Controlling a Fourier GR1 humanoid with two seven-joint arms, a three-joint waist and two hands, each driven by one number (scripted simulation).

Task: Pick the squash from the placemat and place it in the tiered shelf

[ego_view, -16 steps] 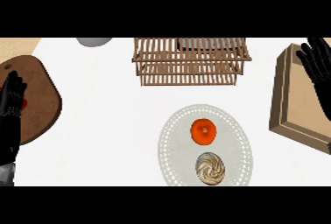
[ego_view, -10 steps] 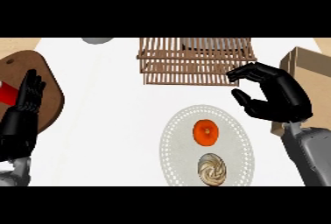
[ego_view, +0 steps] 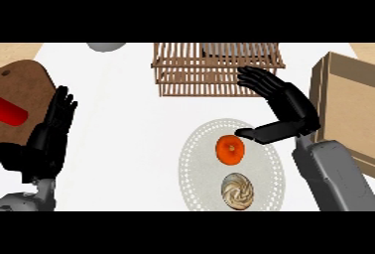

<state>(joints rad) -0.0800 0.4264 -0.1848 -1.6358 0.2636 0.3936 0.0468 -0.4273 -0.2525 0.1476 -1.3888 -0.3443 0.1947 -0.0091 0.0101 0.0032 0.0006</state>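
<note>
I see the orange squash (ego_view: 230, 149) lying on the pale round placemat (ego_view: 196, 163), in its upper half, with a brown swirled pastry (ego_view: 238, 190) below it on the same mat. My right robot hand (ego_view: 287, 111) is spread open above the mat's upper right edge, fingers pointing up toward the wooden tiered shelf (ego_view: 217, 68), thumb tip just beside the squash; I cannot tell if it touches. The shelf stands at the far side of the white counter (ego_view: 124, 124). My left robot hand (ego_view: 48, 136) rests open near the left edge, fingers up, beside a brown cutting board (ego_view: 26, 87) carrying a red object (ego_view: 11, 111). A cardboard box (ego_view: 344, 109) sits at right.
</note>
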